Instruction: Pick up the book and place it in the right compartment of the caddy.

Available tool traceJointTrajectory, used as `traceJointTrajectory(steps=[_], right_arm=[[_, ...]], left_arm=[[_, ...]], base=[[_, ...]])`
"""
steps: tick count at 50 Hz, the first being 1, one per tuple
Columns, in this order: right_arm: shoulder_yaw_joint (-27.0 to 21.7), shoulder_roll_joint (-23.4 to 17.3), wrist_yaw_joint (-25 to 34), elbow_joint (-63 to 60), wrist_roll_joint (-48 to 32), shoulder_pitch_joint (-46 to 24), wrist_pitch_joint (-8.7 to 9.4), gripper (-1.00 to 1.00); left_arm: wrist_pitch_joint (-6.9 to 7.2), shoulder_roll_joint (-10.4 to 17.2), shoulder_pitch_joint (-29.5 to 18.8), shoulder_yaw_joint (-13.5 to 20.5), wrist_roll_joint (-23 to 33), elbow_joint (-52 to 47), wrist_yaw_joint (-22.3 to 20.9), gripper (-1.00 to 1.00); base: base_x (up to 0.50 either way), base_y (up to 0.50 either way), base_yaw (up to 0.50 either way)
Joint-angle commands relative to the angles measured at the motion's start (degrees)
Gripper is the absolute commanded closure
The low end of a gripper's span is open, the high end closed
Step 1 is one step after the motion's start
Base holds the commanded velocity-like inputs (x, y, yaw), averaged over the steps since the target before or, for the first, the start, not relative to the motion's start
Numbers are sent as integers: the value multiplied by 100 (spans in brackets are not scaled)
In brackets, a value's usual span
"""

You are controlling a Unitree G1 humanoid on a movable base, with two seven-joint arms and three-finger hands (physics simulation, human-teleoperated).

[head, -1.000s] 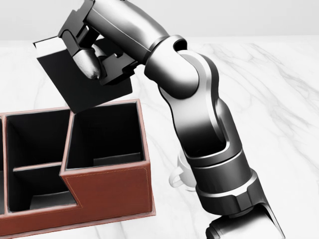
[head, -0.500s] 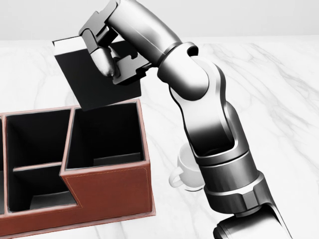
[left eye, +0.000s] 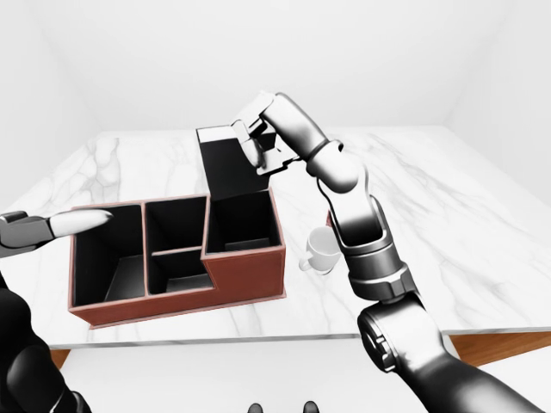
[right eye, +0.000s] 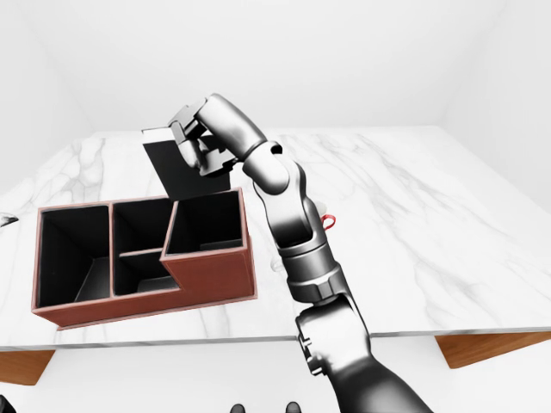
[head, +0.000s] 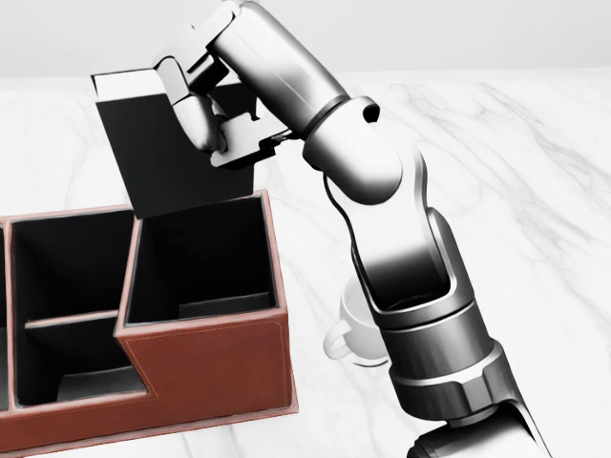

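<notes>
My right hand (head: 212, 114) is shut on a black book (head: 158, 157) with a white page edge. It holds the book tilted just above the top rim of the caddy's right compartment (head: 200, 262). The book's lower edge sits at or just behind that rim. The caddy (head: 210, 367) is a red-brown box with black insides and several compartments. My left hand (left eye: 52, 225) hovers with fingers stretched out over the caddy's left end in the left-eye view, holding nothing.
A white mug (head: 351, 329) stands on the marble table (head: 516, 191) just right of the caddy, partly behind my right forearm (head: 420, 286). A small red thing (right eye: 328, 220) shows behind the arm. The table's near edge (left eye: 258, 337) runs below the caddy.
My right hand shifted the book right, then slightly back left, and turned it more upright over the right compartment. The caddy and mug have not moved.
</notes>
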Motion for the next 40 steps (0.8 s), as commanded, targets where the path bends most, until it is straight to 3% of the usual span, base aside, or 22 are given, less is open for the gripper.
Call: traceJointTrajectory(steps=[1,40], right_arm=[[-35,14,-175,-137,-259,88,0,100],[40,104,-232,-266,-288,575,0,100]], left_arm=[[0,37,-17,23,-51,-14,27,-100],[0,47,-1,33,-61,-30,37,-100]], base=[[0,0,0],[0,0,0]])
